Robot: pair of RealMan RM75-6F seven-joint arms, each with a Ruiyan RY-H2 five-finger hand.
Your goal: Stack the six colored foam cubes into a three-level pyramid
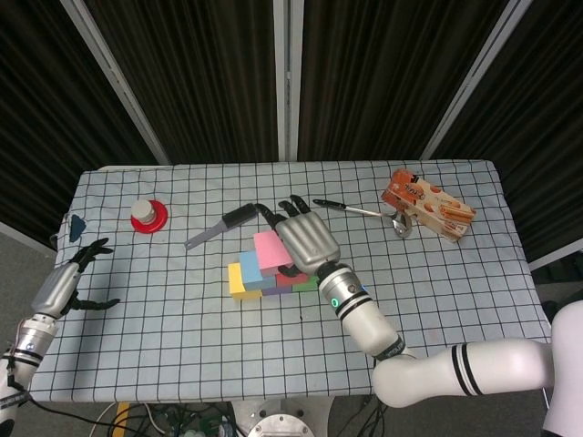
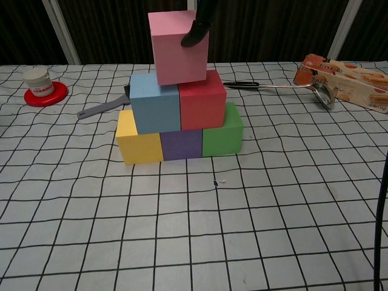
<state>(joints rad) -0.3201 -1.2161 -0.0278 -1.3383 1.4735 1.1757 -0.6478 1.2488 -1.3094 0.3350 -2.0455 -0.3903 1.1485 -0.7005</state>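
The pink foam cube (image 2: 179,47) is held over the top of the pyramid, its underside just above the seam between the light-blue foam cube (image 2: 154,102) and the red foam cube (image 2: 202,99). It looks close to level and roughly centred. The right hand (image 1: 307,238) holds it from above and behind, with one dark fingertip (image 2: 194,33) pressing on the front face near the upper right corner; the rest of the grip is hidden behind the cube.

Below, the second level stands on a row of three: the yellow foam cube (image 2: 139,140), the purple foam cube (image 2: 181,144) and the green foam cube (image 2: 222,130), all touching side by side on the checked tablecloth (image 2: 242,230).

So five cubes are in their places and two levels are up. What is left, by my reckoning, is only for the right hand to lower the top cube onto the stack and let go cleanly without nudging it off.

The left hand (image 1: 64,287) hovers at the far left edge of the table, its fingers spread and holding nothing, well apart from the stack.
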